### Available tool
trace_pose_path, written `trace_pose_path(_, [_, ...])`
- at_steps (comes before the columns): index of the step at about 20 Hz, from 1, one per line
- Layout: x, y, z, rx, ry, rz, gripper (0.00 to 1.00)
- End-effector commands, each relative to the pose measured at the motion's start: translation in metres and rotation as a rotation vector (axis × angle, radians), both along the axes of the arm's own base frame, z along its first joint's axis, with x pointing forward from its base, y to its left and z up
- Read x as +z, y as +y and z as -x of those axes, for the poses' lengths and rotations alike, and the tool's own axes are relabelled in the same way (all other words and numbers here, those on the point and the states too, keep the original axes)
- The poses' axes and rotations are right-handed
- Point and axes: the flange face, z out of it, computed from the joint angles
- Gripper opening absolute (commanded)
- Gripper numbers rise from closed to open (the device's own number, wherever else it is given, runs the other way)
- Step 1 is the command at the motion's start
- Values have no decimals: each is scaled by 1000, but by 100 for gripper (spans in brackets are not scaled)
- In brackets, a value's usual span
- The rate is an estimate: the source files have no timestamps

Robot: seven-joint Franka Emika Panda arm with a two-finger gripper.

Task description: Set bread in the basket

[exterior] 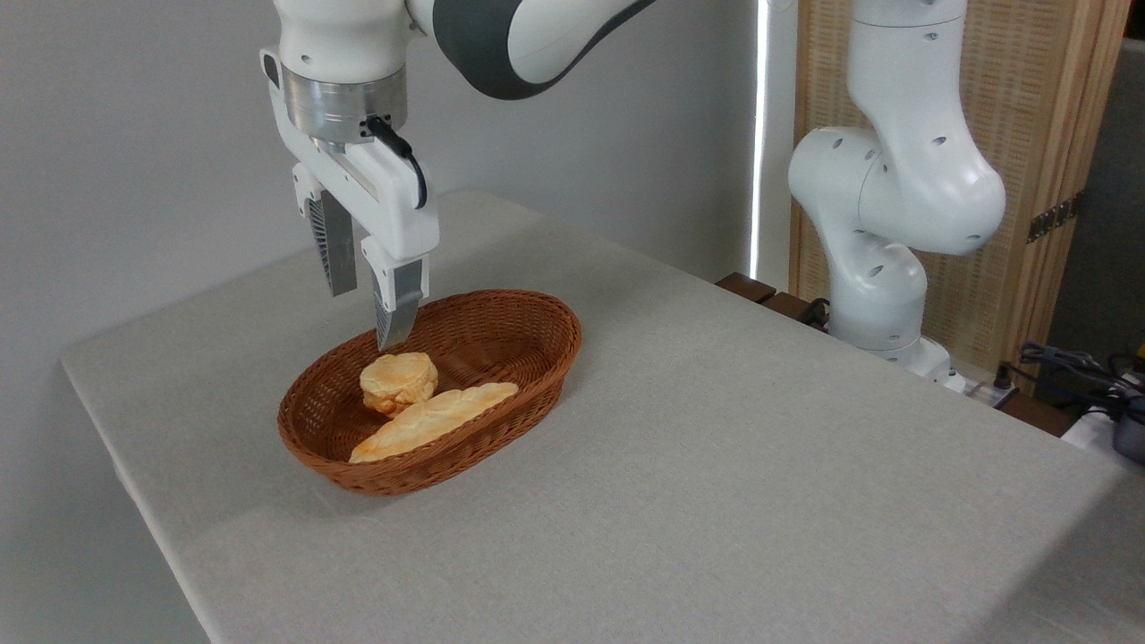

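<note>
The long golden loaf of bread point(436, 419) lies inside the reddish-brown wicker basket point(537, 344), along its near side, one pointed end resting by the rim. My gripper point(367, 317) hangs open above the basket's far left part, its fingers apart and holding nothing. It is clear of the bread, a short way above and behind it.
A round, layered bun point(399, 382) also sits in the basket, just behind the loaf and under my gripper. The arm's white base point(881, 295) stands at the table's far right edge. Cables and a dark device point(1087, 376) lie beyond that edge.
</note>
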Motion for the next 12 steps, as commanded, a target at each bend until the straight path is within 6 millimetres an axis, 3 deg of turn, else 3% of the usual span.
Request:
trace_pose_path(1, [9,31,-5,59,5,7,100])
trace_pose_path(5, [12,74,-10,119,-8,-35,100])
trace_pose_path(9, [8,92,-10,97,-17,-201,100])
trace_pose_path(12, [4,94,-11,92,-13,-217,100])
